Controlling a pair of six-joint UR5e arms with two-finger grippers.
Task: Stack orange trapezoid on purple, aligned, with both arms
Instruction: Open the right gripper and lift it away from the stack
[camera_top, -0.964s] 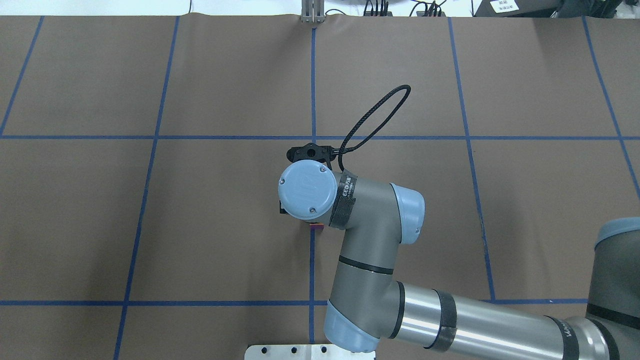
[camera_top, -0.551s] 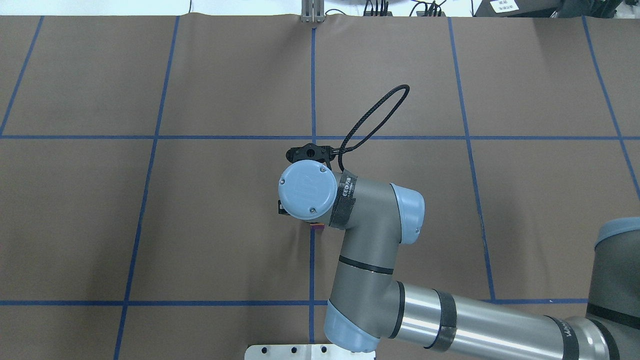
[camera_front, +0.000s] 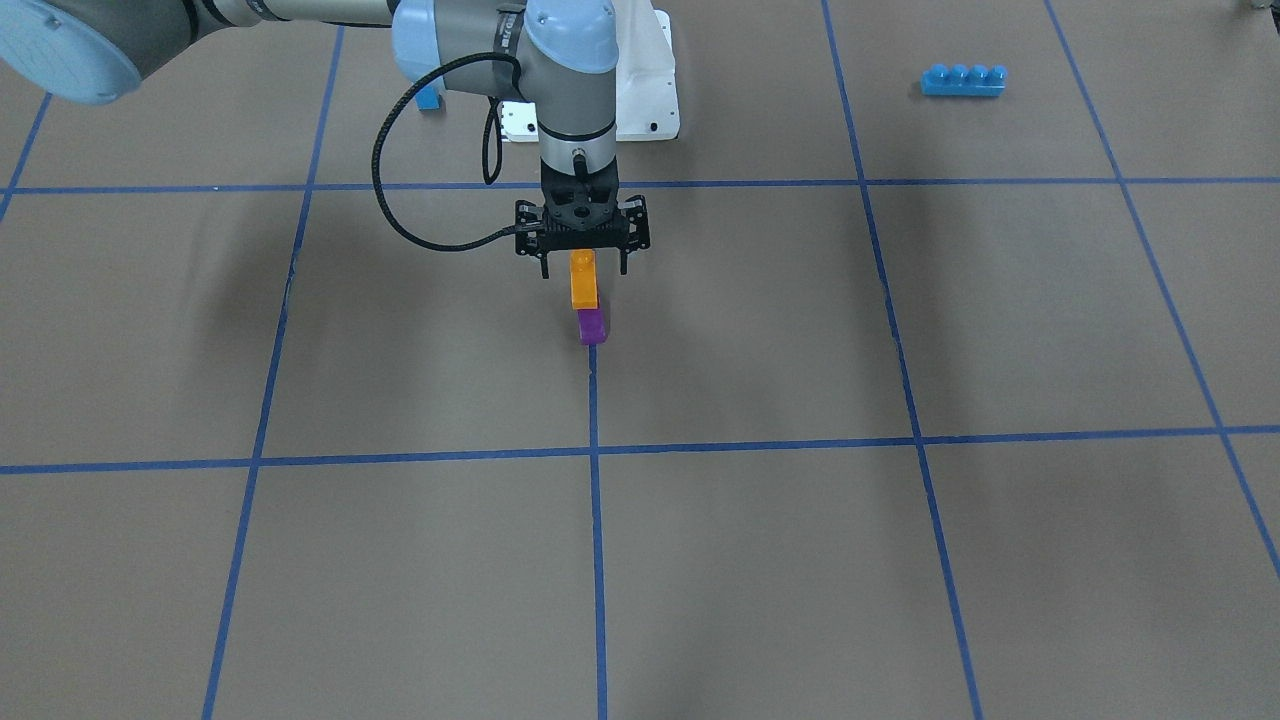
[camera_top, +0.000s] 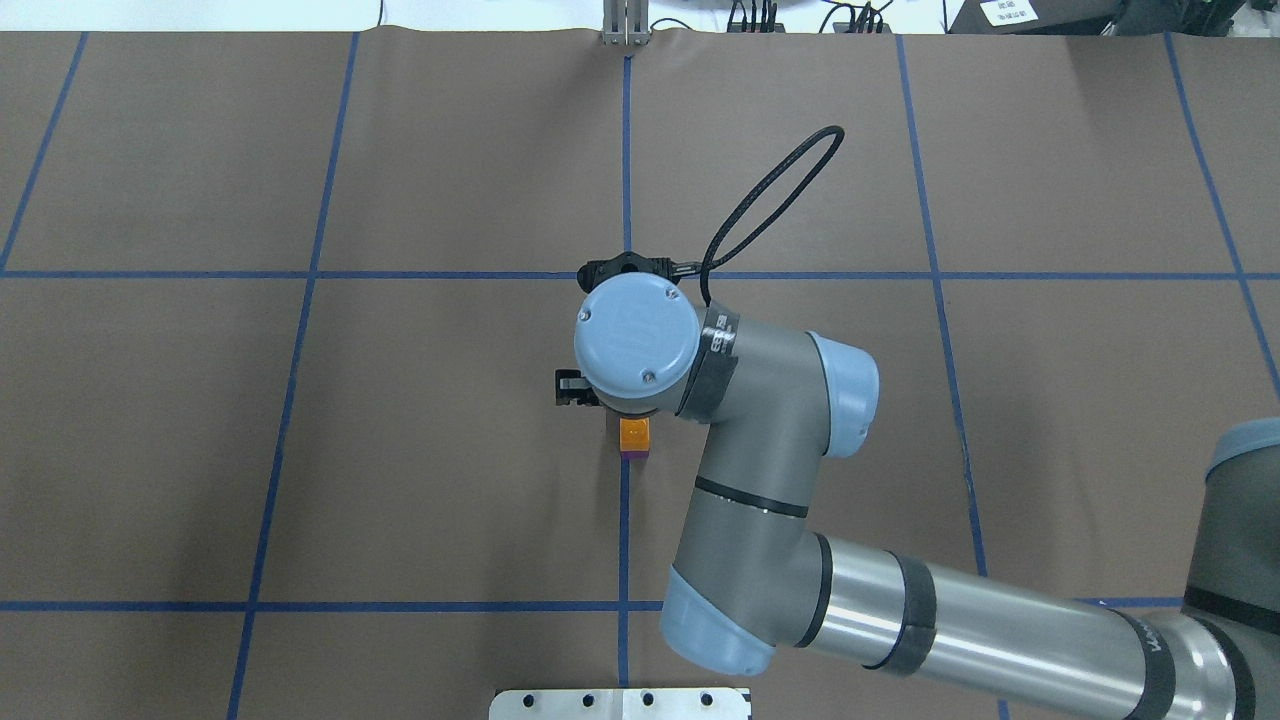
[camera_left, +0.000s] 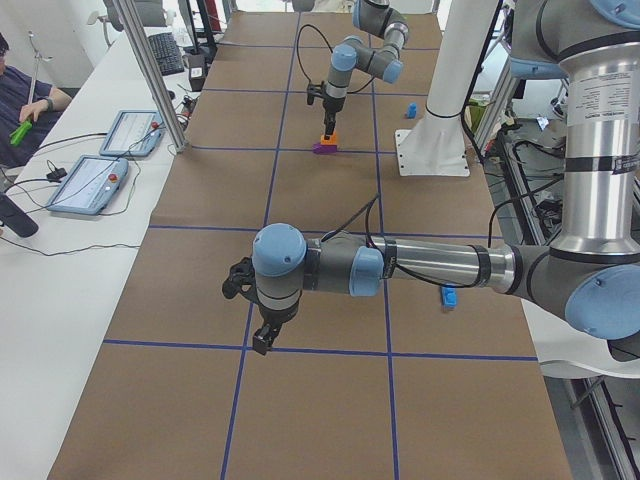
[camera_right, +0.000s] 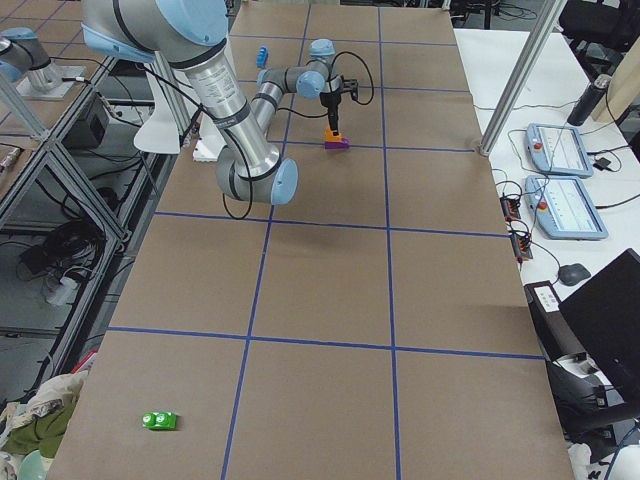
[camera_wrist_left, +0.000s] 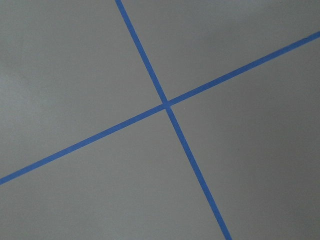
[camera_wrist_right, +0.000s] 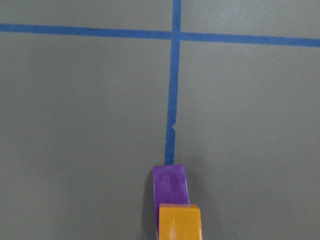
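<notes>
I'm looking at a brown surface (camera_front: 900, 560) marked into squares with blue tape (camera_front: 594, 560). Near the middle, on one line, the purple block (camera_front: 592, 327) sits with the orange block (camera_front: 583, 282) standing on top; from overhead only a sliver of purple shows. The right pincer (camera_front: 585, 271) hangs directly over the pair, fingers spread wider than the orange block, gripping nothing. The left pincer (camera_left: 263, 342) hovers by a crossing of the lines, well apart; it is open, but I cannot tell its width. A blue four-stud brick (camera_front: 963, 79) lies off to one side.
</notes>
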